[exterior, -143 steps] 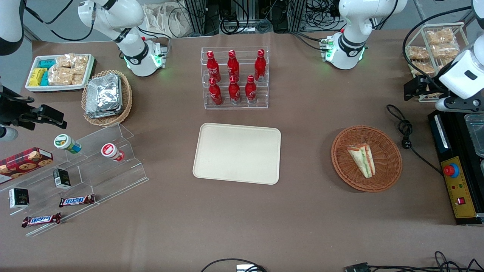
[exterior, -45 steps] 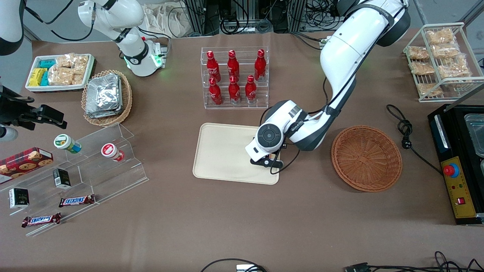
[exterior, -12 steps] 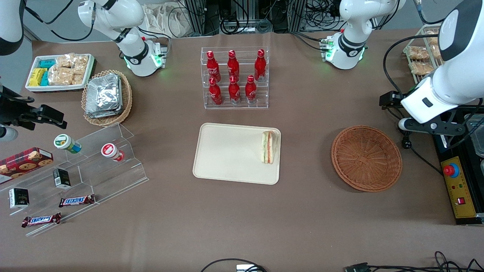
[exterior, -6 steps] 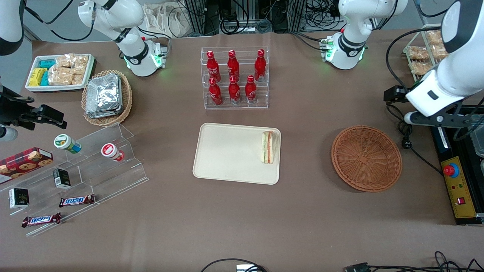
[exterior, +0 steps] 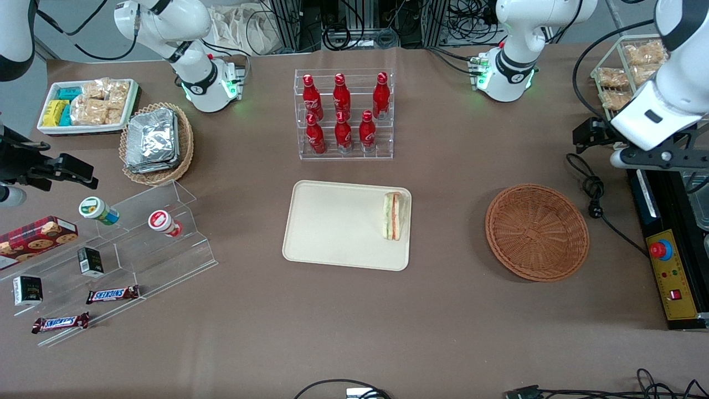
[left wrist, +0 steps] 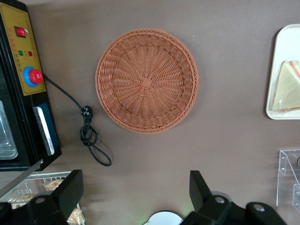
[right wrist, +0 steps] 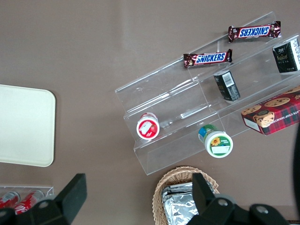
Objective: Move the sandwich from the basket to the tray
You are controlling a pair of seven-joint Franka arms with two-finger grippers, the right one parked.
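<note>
While the triangular white-bread sandwich in clear wrap (exterior: 392, 215) (left wrist: 287, 87) is seen lying on the large cream-beige rectangular tray (exterior: 332, 227) (left wrist: 276, 75), close to the rim toward the working arm's end, the round reddish-brown wicker basket (exterior: 537, 233) (left wrist: 146, 80) is left bare on the brown table (exterior: 443, 310). The pincer (left wrist: 136, 197) is held released, fingers spread wide, high above the table at the working arm's end, well apart from the basket.
</note>
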